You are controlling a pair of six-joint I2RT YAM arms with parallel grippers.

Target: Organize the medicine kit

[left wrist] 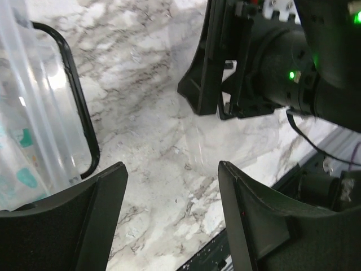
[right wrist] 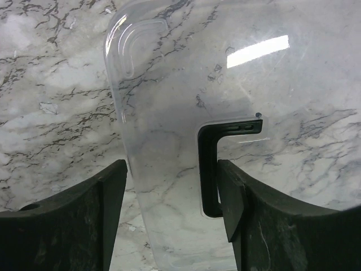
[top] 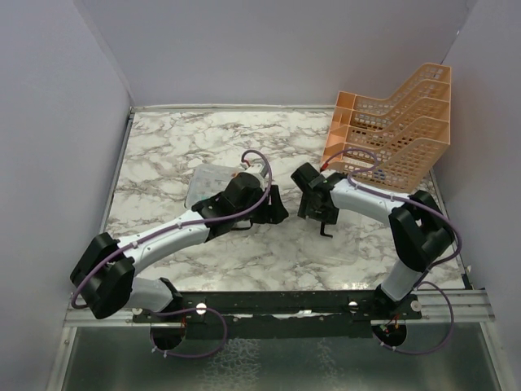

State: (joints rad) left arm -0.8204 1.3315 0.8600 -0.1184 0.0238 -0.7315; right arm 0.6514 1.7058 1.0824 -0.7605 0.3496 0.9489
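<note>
From above, the medicine kit (top: 207, 181) sat on the marble counter (top: 179, 142) left of centre, partly under the left arm. The left end effector (top: 275, 210) hung just to its right, and the right end effector (top: 317, 213) faced it close by. An orange mesh rack (top: 399, 130) stood at the far right.

Over to the left wrist: fingers well apart and gripping nothing, with bare marble between them. The kit's clear wall filled the left edge, its black handle (left wrist: 79, 107) looping beside it and teal-printed sachets (left wrist: 17, 175) inside.

Right wrist now: fingers spread wide, nothing pinched. Below them the clear lid (right wrist: 169, 84) lay apart from the box, and its black bracket (right wrist: 210, 169) was just beside the right-hand finger.
</note>
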